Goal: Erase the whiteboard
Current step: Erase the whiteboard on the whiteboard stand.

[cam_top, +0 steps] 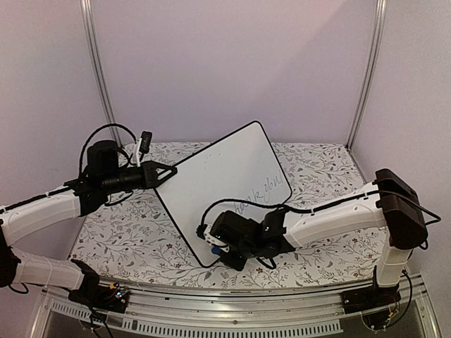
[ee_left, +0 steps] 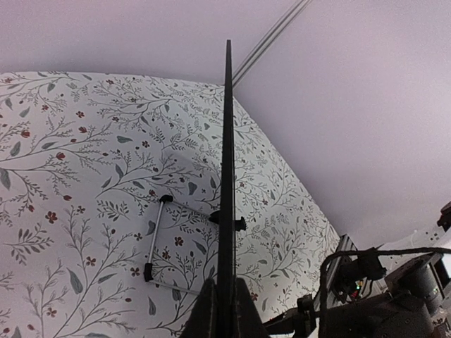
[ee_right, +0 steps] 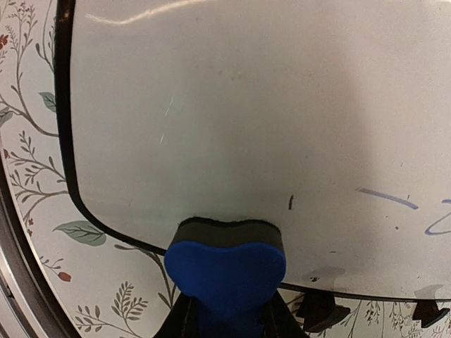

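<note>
The whiteboard (cam_top: 225,179), glossy white with a thin black frame, stands tilted in the middle of the table. Thin handwriting (cam_top: 262,191) remains near its right edge. My left gripper (cam_top: 171,172) is shut on the board's left edge. In the left wrist view the whiteboard (ee_left: 227,176) shows edge-on, clamped between my left gripper's (ee_left: 225,310) jaws. My right gripper (cam_top: 210,243) is at the board's near corner, shut on a blue eraser (ee_right: 225,271). The eraser's dark felt face presses against the whiteboard (ee_right: 246,105) just above its lower frame. Blue pen strokes (ee_right: 387,198) lie to the eraser's right.
A floral tablecloth (cam_top: 127,232) covers the table. The board's wire stand (ee_left: 156,239) and black feet (ee_right: 320,310) show behind and under it. Metal posts (cam_top: 99,70) and lilac walls enclose the back and sides. A metal rail (cam_top: 232,313) runs along the near edge.
</note>
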Controlling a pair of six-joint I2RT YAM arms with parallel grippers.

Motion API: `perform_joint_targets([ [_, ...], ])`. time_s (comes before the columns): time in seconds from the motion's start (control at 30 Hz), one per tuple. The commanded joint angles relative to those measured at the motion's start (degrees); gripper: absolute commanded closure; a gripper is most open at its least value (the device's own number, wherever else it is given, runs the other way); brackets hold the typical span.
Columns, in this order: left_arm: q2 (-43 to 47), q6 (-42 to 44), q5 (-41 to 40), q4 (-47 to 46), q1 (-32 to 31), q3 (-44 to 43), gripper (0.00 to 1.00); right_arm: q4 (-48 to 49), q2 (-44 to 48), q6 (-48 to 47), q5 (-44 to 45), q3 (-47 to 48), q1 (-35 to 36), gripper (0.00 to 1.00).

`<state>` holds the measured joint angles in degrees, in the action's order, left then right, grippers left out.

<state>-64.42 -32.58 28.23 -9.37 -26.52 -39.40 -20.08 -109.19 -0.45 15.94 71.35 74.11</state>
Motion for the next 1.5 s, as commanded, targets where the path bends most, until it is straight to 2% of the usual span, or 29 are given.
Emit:
perform_joint_targets([
  [0.0, 0.71, 0.32, 1.29, -4.62, -0.76, -1.26, 1.0, -0.24, 0.35, 3.28, 1.13, -3.12, -0.53, 1.0],
  [0.47, 1.29, 0.44, 1.01, -4.54, -0.9, -1.19, 1.0, 0.07, -0.23, -1.84, 3.44, 6.6, -0.8, 1.0],
  [0.67, 1.45, 0.53, 0.86, -4.48, -0.94, -1.27, 1.0, -0.7, -2.27, -3.02, 0.23, 10.39, -0.55, 1.0],
  [0.83, 1.49, 0.59, 0.77, -4.39, -0.9, -1.22, 1.0, -1.06, -3.83, -2.09, -1.47, 8.69, -0.23, 1.0],
  [1.2, 0.98, 0.5, 1.04, -4.43, -0.92, -1.21, 1.0, 0.1, -0.79, 0.15, -5.22, -0.84, -0.14, 1.0],
  [1.47, 0.79, 0.41, 1.03, -4.57, -0.96, -1.21, 1.0, 0.42, 0.14, 0.1, -3.94, -1.11, -0.19, 1.0],
])
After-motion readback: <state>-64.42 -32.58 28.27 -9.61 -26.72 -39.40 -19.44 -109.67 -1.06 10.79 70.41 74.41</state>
